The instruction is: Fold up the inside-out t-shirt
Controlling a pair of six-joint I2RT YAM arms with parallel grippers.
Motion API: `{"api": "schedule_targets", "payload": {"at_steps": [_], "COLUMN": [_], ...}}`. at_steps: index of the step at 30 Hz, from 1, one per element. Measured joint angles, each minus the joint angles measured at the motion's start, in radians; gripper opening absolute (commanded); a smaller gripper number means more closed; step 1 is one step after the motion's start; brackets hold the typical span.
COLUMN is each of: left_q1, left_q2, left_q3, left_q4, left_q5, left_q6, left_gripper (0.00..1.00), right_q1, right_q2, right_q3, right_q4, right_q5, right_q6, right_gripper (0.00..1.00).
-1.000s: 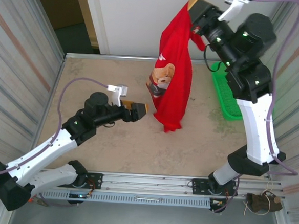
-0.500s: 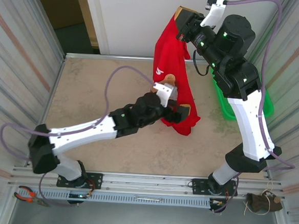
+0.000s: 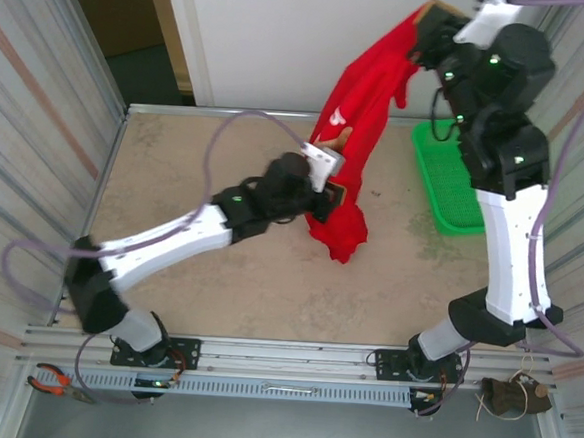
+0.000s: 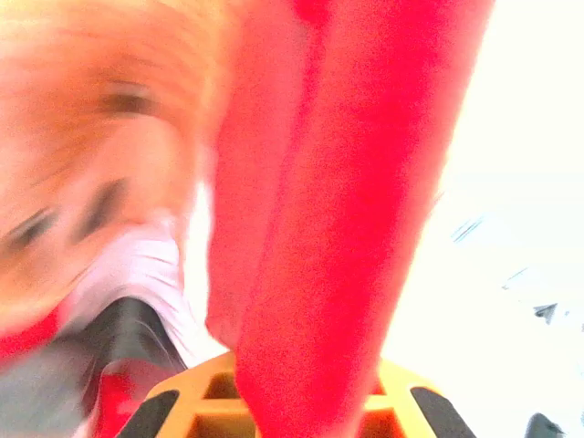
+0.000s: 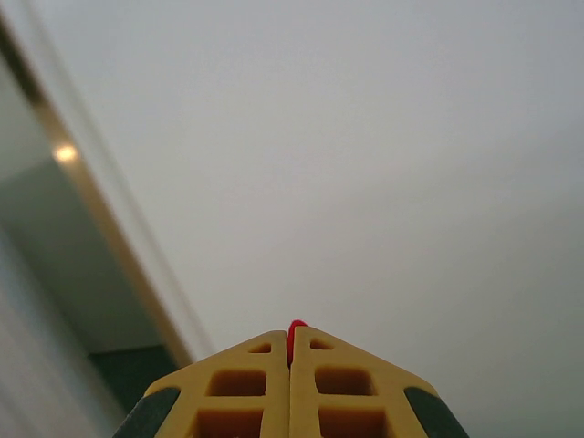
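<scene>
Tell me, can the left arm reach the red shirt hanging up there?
Yes, it looks so. The left gripper sits right against the lower part of the hanging t-shirt, with nothing between them. Its wrist camera shows red cloth running between its fingers.

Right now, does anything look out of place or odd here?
Yes. The red t-shirt isn't lying flat for folding. It hangs bunched in the air from the raised right claw, its lower end crumpled down by the table, with the left claw at its middle.
</scene>
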Motion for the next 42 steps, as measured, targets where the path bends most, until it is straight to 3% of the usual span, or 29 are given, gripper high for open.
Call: {"api": "schedule_targets", "payload": {"at_steps": [2,6,8,10,11,12,13,20,22,26,30,36,38,42], "left_q1": [0.097,0.513,0.655,0.729,0.741,0.742,0.738,0.663,0.662,0.626,0.463,0.147,0.051,-0.041], "left_q2": [-0.169,-0.438,-0.496,-0.488,-0.462,-0.427,-0.397,-0.257,-0.256,-0.264,-0.304,-0.302,-0.249,-0.088], "left_q3": [-0.026,-0.061,-0.059,-0.037,-0.023,-0.016,-0.015,-0.111,-0.12,-0.15,-0.283,-0.498,-0.523,-0.497], "left_q4": [-0.014,0.031,0.032,0.027,0.021,0.018,0.013,-0.092,-0.1,-0.07,-0.038,0.063,0.099,0.159], "left_q5": [0.028,0.052,0.097,0.184,0.237,0.291,0.33,0.442,0.451,0.445,0.367,0.182,0.12,0.035], "left_q6": [-0.002,-0.09,-0.138,-0.175,-0.191,-0.203,-0.211,-0.207,-0.207,-0.191,-0.176,-0.172,-0.168,-0.147], "left_gripper": [0.07,0.18,0.22,0.23,0.2,0.09,0.0,0.0,0.13,0.54,0.68,0.73,0.74,0.75], "right_q1": [-0.05,-0.043,-0.04,-0.044,-0.041,-0.03,-0.019,0.146,0.198,0.257,0.28,0.309,0.319,0.347], "right_q2": [-0.031,-0.086,-0.105,-0.119,-0.126,-0.134,-0.14,-0.188,-0.201,-0.202,-0.201,-0.202,-0.205,-0.211], "right_q3": [-0.014,-0.023,-0.023,-0.023,-0.026,-0.032,-0.04,-0.161,-0.223,-0.323,-0.385,-0.398,-0.402,-0.404], "right_q4": [-0.007,-0.018,-0.011,-0.003,0.001,0.005,0.008,0.025,0.037,0.059,0.067,0.093,0.105,0.119], "right_q5": [0.002,-0.058,-0.076,-0.079,-0.081,-0.087,-0.091,-0.1,-0.092,-0.064,-0.035,0.004,0.008,0.011], "right_q6": [0.005,0.027,0.043,0.057,0.064,0.071,0.075,0.079,0.079,0.077,0.075,0.074,0.074,0.075], "right_gripper": [0.0,0.0,0.0,0.0,0.0,0.0,0.0,0.0,0.0,0.0,0.0,0.0,0.0,0.0]}}
